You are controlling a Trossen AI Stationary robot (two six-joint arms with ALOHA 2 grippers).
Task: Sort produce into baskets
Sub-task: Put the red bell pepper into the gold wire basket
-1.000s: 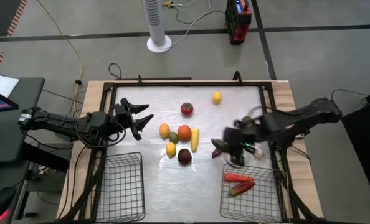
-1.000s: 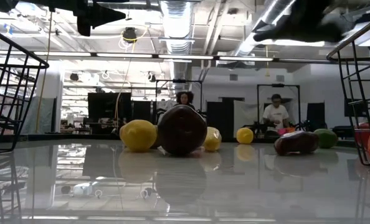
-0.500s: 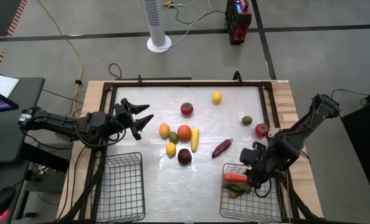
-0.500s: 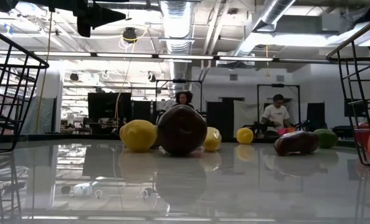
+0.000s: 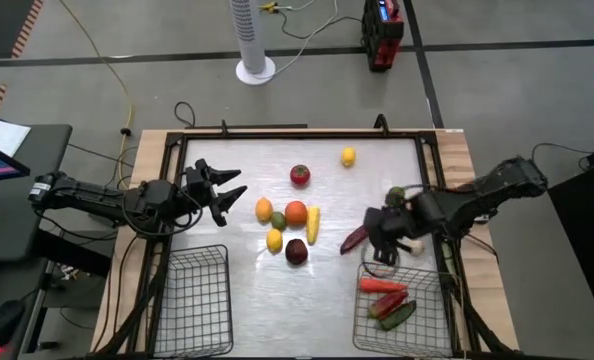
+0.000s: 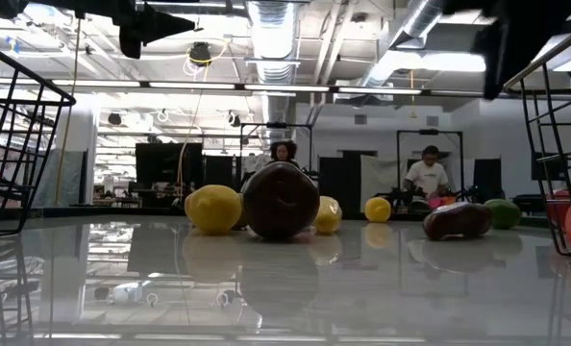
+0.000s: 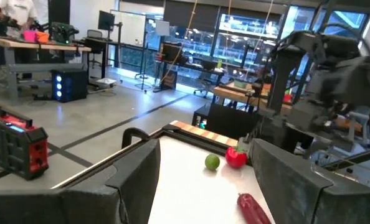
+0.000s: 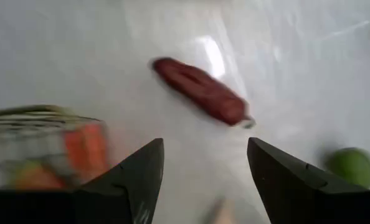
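- Right pincer (image 5: 381,243) hangs above the tabletop (image 5: 377,175), just behind the right basket (image 5: 432,335); fingers spread wide, nothing between them in the right wrist view.
- Dark red elongated piece (image 5: 355,238) lies on the tabletop just beside that pincer, on its inner side; same piece shows ahead of the fingers (image 8: 135,180) in the right wrist view (image 8: 200,98).
- Right basket holds an orange-red carrot-like piece (image 5: 382,285), a red piece (image 5: 387,299) and a dark green elongated piece (image 5: 398,315).
- Green lime-like ball (image 5: 397,192) sits near the right arm's wrist; also in the left wrist view (image 7: 212,162), next to a red piece (image 7: 235,158).
- Whitish piece (image 5: 414,246) is partly hidden under the right arm; cannot tell what it is.
- Left pincer (image 5: 227,193) hovers over the tabletop's left side behind the left basket (image 5: 192,300), fingers wide apart, holding nothing.
- Left basket looks to have no produce in it.
- Centre cluster: orange (image 5: 295,212), small orange-yellow fruit (image 5: 264,209), small green piece (image 5: 278,220) between them, yellow elongated piece (image 5: 313,224), yellow lemon-like fruit (image 5: 274,240), dark purple round fruit (image 5: 296,251).
- Red tomato-like fruit (image 5: 300,176) sits apart behind the cluster; small yellow fruit (image 5: 348,156) near the back edge.
- Low view: purple fruit (image 6: 281,200) in front, lemon-like fruit (image 6: 213,209) touching its side.
- Two people visible in the room beyond the tabletop.
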